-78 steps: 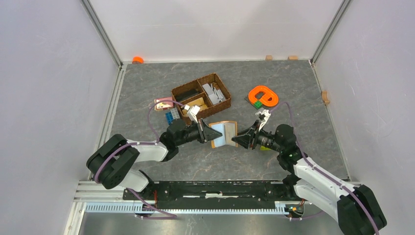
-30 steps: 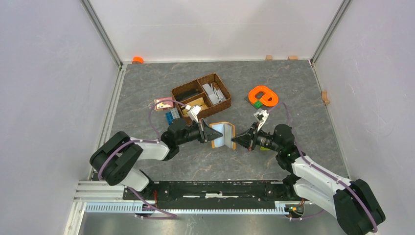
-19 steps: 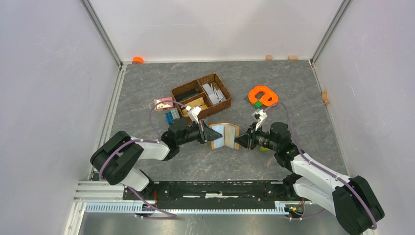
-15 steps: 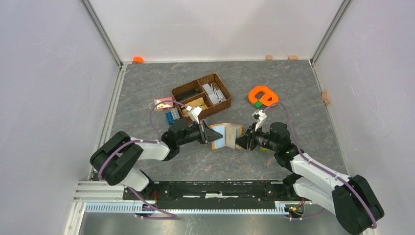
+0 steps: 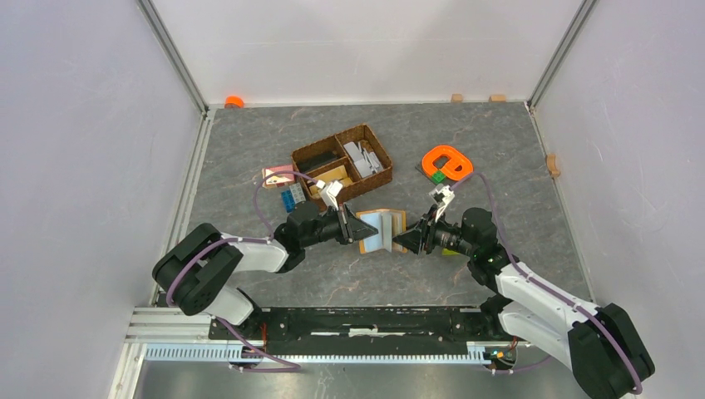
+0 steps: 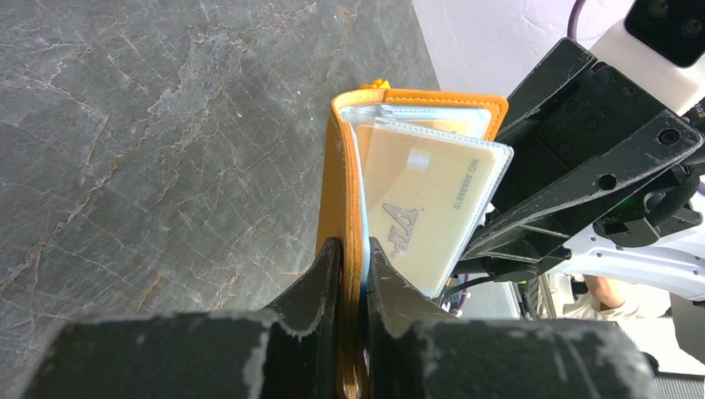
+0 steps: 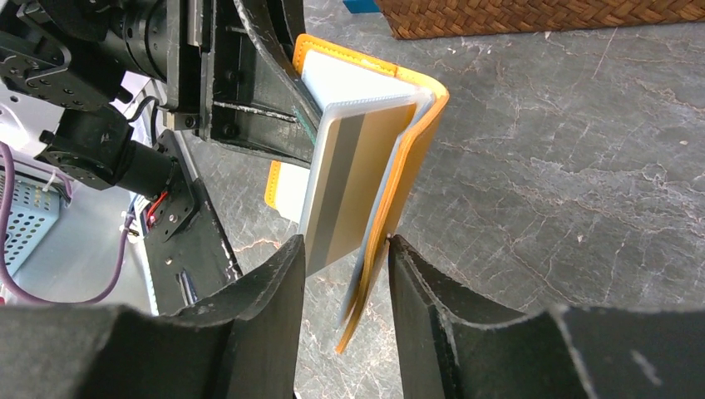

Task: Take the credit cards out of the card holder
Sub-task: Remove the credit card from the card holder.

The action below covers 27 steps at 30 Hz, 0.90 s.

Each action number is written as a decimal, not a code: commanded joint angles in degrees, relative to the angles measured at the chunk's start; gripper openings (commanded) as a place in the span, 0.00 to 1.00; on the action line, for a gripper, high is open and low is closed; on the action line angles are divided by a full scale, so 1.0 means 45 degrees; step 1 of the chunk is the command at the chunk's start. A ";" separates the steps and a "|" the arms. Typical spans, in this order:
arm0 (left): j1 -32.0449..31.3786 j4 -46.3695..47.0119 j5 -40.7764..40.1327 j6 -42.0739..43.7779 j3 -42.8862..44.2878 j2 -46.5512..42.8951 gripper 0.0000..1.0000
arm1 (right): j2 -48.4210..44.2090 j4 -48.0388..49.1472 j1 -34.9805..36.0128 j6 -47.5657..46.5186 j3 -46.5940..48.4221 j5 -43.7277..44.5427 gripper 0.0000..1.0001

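Just behind the card holder [image 5: 381, 230], the basket [image 5: 382, 154]

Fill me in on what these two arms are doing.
The left gripper is clamped on one cover of the opened card holder. The right gripper has its fingers on either side of a clear sleeve and the other cover, jaws apart. A beige card sits inside a sleeve, not yet pulled out.
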 commanded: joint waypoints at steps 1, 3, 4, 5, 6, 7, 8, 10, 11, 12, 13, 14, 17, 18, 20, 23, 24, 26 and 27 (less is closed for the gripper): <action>0.0003 0.0408 -0.0079 0.0371 0.0340 -0.0493 0.02 | -0.0092 0.0855 0.0061 0.0030 -0.0021 -0.0263 0.46; 0.0001 0.0487 -0.0039 0.0371 0.0342 -0.0496 0.02 | 0.0012 0.0838 0.0058 0.0043 -0.0017 -0.0256 0.46; 0.0003 0.0492 -0.0019 0.0371 0.0342 -0.0496 0.02 | 0.0071 0.0826 0.0052 0.0054 0.0014 -0.0237 0.46; 0.0003 0.0515 0.0000 0.0371 0.0342 -0.0504 0.02 | 0.0102 0.0818 0.0050 0.0045 0.0023 -0.0251 0.47; 0.0003 0.0513 0.0001 0.0352 0.0342 -0.0488 0.02 | 0.0127 0.0816 0.0050 0.0054 0.0030 -0.0264 0.47; 0.0003 0.0510 0.0016 0.0351 0.0342 -0.0492 0.02 | 0.0141 0.0816 0.0052 0.0037 0.0037 -0.0238 0.48; 0.0003 0.0515 0.0002 0.0351 0.0340 -0.0486 0.02 | 0.0151 0.0816 0.0052 0.0043 0.0028 -0.0236 0.48; 0.0003 0.0505 0.0001 0.0351 0.0358 -0.0476 0.02 | 0.0122 0.0814 0.0051 0.0050 0.0014 -0.0236 0.49; 0.0003 0.0486 0.0004 0.0351 0.0359 -0.0469 0.02 | 0.0133 0.0826 0.0049 0.0053 0.0003 -0.0252 0.50; 0.0003 0.0477 0.0001 0.0351 0.0362 -0.0475 0.02 | 0.0106 0.0862 0.0056 0.0074 0.0013 -0.0281 0.51; 0.0003 0.0466 0.0001 0.0351 0.0356 -0.0459 0.02 | 0.0091 0.0892 0.0056 0.0074 -0.0017 -0.0295 0.51; 0.0003 0.0463 -0.0012 0.0351 0.0362 -0.0453 0.02 | 0.0098 0.0913 0.0041 0.0092 -0.0013 -0.0328 0.51; 0.0003 0.0432 -0.0018 0.0351 0.0360 -0.0460 0.02 | 0.0077 0.1109 0.0052 0.0169 -0.0096 -0.0436 0.53; 0.0003 0.0437 -0.0018 0.0351 0.0362 -0.0452 0.02 | 0.0080 0.1109 0.0051 0.0171 -0.0092 -0.0434 0.53; 0.0003 0.0446 -0.0021 0.0351 0.0379 -0.0446 0.02 | 0.0121 0.1091 0.0051 0.0161 -0.0066 -0.0435 0.52; 0.0003 0.0453 -0.0023 0.0351 0.0379 -0.0458 0.02 | 0.0181 0.1171 0.0051 0.0201 -0.0057 -0.0557 0.48; 0.0003 0.0435 -0.0029 0.0342 0.0381 -0.0438 0.02 | 0.0155 0.1230 0.0051 0.0234 -0.0073 -0.0621 0.47; 0.0001 0.0348 -0.0039 0.0332 0.0400 -0.0412 0.02 | 0.0057 0.1475 0.0051 0.0340 -0.0138 -0.0814 0.46; 0.0003 0.0284 -0.0038 0.0332 0.0437 -0.0392 0.02 | -0.0062 0.1615 0.0051 0.0380 -0.0170 -0.0881 0.42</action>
